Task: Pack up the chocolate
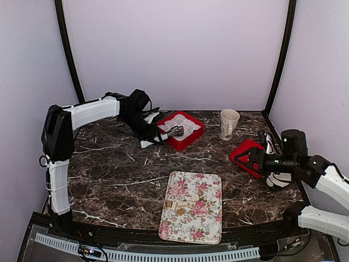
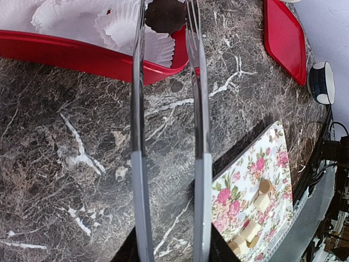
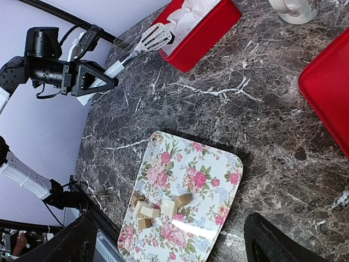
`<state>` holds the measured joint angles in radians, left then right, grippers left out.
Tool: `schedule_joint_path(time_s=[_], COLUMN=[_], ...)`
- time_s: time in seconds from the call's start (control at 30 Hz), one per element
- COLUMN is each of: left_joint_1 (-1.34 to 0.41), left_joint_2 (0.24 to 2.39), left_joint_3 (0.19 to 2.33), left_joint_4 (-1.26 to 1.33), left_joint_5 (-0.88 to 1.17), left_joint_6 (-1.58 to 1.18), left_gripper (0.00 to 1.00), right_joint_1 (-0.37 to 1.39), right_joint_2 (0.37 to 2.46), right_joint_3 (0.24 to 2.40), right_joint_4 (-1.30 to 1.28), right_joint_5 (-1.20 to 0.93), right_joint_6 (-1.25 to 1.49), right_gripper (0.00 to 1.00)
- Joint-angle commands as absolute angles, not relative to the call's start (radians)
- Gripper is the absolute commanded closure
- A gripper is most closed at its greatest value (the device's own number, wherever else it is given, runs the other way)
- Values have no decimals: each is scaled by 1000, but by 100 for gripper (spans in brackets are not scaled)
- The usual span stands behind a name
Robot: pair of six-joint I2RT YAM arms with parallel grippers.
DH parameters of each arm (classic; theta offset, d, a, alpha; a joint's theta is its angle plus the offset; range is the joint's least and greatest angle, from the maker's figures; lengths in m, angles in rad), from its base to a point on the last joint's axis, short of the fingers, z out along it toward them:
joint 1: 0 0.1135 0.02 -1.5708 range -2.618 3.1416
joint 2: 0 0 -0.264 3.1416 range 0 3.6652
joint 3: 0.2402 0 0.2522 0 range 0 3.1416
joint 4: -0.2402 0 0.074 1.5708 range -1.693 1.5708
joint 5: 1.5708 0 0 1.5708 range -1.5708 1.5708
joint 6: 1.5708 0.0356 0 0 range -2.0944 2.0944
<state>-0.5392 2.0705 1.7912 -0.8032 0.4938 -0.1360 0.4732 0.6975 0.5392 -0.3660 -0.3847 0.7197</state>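
Observation:
My left gripper (image 1: 143, 129) (image 2: 169, 248) is shut on a pair of long metal tongs (image 2: 137, 136). The tong tips pinch a dark brown round chocolate (image 2: 165, 15) over a white paper cup in the red box (image 1: 192, 137) (image 2: 71, 54). Several tan and cream squarish chocolate pieces (image 1: 177, 206) (image 3: 158, 206) (image 2: 256, 204) lie on the floral tray (image 1: 204, 218) (image 3: 207, 158). My right gripper (image 1: 252, 158) (image 3: 169, 224) hangs open above the table at the right, over the edge of the red lid (image 1: 242, 154), nothing between its fingers.
A cream mug (image 1: 229, 124) (image 3: 294, 8) stands behind the red lid (image 3: 330, 87) (image 2: 283, 38). White crinkled paper cups (image 1: 182, 123) fill the red box. A dark-and-white round object (image 1: 278, 180) sits by the right arm. Walls close the back and sides.

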Motion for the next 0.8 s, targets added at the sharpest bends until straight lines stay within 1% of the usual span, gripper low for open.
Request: schedule_joint_path(time_s=[0.0, 0.4, 0.6, 0.77], left_joint_1=[-538, -538, -538, -539], left_joint_2=[2060, 2053, 2037, 1979], left_joint_3=[1823, 1824, 1828, 1823], left_joint_4=[-818, -821, -819, -816], left_joint_5=[520, 525, 525, 508], left_joint_6=[-116, -109, -109, -116], left_gripper=[68, 64, 64, 64], right_joint_1=[465, 465, 465, 463], right_joint_2=[695, 677, 672, 682], right_joint_3=[535, 534, 536, 549], right_joint_4=[-335, -346, -345, -328], right_joint_5=[-387, -382, -380, -363], right_joint_6=[721, 726, 731, 737], right_gripper=[5, 5, 5, 5])
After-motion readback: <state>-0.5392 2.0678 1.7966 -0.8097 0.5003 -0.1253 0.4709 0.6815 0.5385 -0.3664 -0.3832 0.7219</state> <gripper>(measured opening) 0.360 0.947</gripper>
